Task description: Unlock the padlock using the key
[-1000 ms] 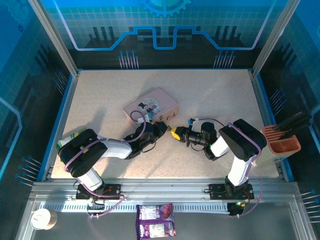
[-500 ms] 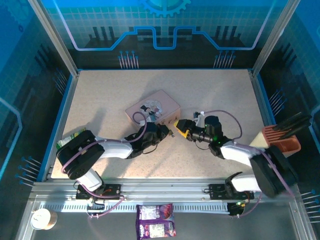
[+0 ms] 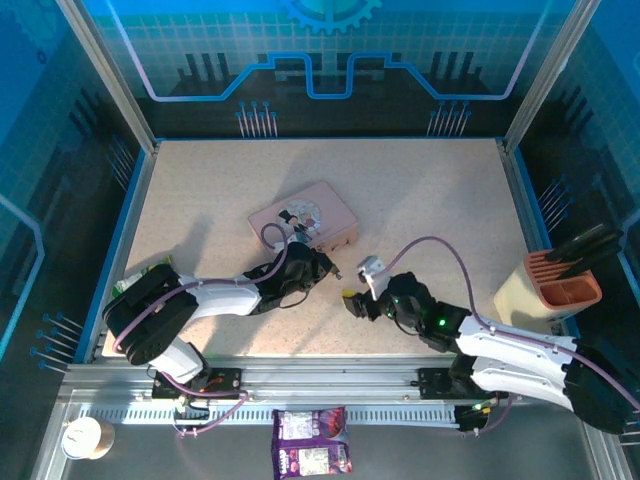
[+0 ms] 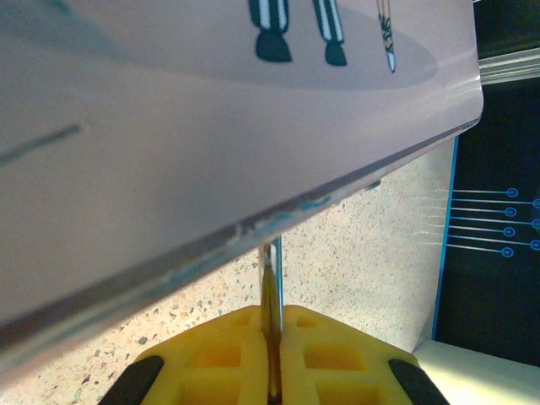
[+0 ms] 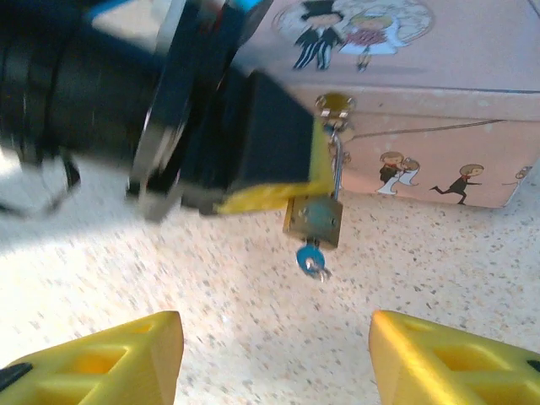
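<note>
Both beside the pink tin (image 5: 422, 126): left gripper (image 4: 272, 321) clamped on the padlock (image 5: 314, 218), key (image 5: 310, 257) in its underside; right gripper (image 5: 272, 331) apart.

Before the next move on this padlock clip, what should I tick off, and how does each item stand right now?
1. Is the key seated in the padlock? Ok: its blue head hangs from the lock's underside.
2. Is the left gripper steadying the lock? Ok: it is shut on a thin metal strip, apparently the shackle.
3. Is the right gripper free? Ok: it is open and empty.
4. Is the key lined up with the right gripper's gap? Ok: it sits between the two fingers' lines, ahead of them.
5. Is the shackle released? Cannot tell: it runs up to the hasp on the pink tin.
</note>
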Available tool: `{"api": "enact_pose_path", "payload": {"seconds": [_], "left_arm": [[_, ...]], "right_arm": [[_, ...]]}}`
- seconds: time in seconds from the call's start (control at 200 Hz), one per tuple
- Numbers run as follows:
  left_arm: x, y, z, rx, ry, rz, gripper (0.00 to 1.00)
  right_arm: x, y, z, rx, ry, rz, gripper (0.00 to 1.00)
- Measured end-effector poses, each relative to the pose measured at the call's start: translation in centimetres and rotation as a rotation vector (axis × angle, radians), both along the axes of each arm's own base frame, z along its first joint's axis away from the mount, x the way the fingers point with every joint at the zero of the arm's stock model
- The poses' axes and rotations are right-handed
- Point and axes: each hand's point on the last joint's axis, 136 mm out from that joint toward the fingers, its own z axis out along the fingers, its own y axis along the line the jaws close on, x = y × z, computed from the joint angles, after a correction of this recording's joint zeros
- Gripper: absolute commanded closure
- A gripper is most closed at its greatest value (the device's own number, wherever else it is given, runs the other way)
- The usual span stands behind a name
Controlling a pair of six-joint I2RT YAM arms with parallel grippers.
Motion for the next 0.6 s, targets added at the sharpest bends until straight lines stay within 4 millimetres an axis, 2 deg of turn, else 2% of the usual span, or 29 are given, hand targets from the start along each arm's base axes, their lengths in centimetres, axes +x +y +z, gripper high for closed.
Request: {"api": "enact_pose_path", "payload": {"seconds": [0.17,0.295,0.6], "left_arm": [[-0.2,0.0,-0.3,0.005,0.014,-0.008,1.0],[-0.3,-0.1,-0.3,0.005,0.014,-0.01,1.0],[-0.4,-0.1,-0.2,0.004,0.012,-0.012,1.0]], "right_arm": [[0.7,0.8,-1.1,-0.134,-0.161,0.037,0.44],[1.4,1.6,-1.6,-0.165,-0.213,0.05,0.55],[2.8,2.3,-3.9,-0.228,-0.256,0.026,0.56]]}}
